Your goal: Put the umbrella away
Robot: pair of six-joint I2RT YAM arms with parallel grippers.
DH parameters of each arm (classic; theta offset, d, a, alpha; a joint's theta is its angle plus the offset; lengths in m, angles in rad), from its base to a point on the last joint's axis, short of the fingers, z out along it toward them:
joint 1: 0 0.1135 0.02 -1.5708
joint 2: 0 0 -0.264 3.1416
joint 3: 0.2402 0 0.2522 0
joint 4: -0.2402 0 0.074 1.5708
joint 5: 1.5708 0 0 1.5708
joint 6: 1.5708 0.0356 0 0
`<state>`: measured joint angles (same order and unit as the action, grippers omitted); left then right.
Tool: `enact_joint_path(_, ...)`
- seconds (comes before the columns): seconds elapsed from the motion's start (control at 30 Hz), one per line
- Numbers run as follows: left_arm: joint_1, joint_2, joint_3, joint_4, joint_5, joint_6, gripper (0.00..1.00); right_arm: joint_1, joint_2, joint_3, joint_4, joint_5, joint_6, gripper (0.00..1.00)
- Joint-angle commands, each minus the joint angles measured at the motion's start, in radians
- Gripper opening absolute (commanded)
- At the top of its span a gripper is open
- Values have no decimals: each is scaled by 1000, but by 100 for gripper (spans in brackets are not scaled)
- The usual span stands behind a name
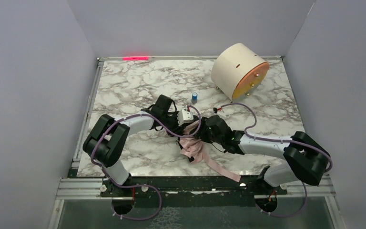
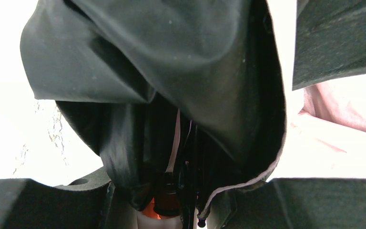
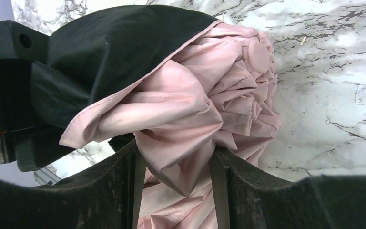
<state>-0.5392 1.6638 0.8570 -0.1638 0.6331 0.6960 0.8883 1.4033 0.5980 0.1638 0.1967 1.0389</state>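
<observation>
Satiny cloth umbrella, glossy marbled table

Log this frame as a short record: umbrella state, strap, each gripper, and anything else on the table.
umbrella: collapsed, pink fabric bunched and unwrapped, held by the left gripper
strap: loose, trailing toward the near edge
left gripper: closed on the umbrella's dark lining
right gripper: closing on the pink folds
other items: cream drum at far right; small blue object

Lab test cell: grey walls enclose a marble-patterned tabletop.
</observation>
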Motion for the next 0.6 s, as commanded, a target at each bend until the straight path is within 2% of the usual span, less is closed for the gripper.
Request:
enact_joint_path(0.0, -8, 20, 21, 6, -44, 7, 0, 0, 33, 29, 10, 26, -5, 55)
enact_joint_path(0.03, -8, 21, 21, 6, -44, 8, 0, 0, 41, 30, 14, 26, -6, 54)
enact_joint_path(0.13, -8, 21, 21, 6, -48, 9, 0, 0, 59, 29, 34, 18, -19, 38)
enact_joint_path(0.27, -8, 21, 22, 9, -54, -3, 0, 0, 41, 19, 40, -39, -82, 24)
enact_joint_path(0.4, -8, 27, 27, 13, -64, -19, 0, 0, -40, -26, 44, -155, -138, 14)
enact_joint_path(0.57, -8, 36, 32, 21, -91, -38, 0, 0, -148, -50, -60, -317, -191, 4)
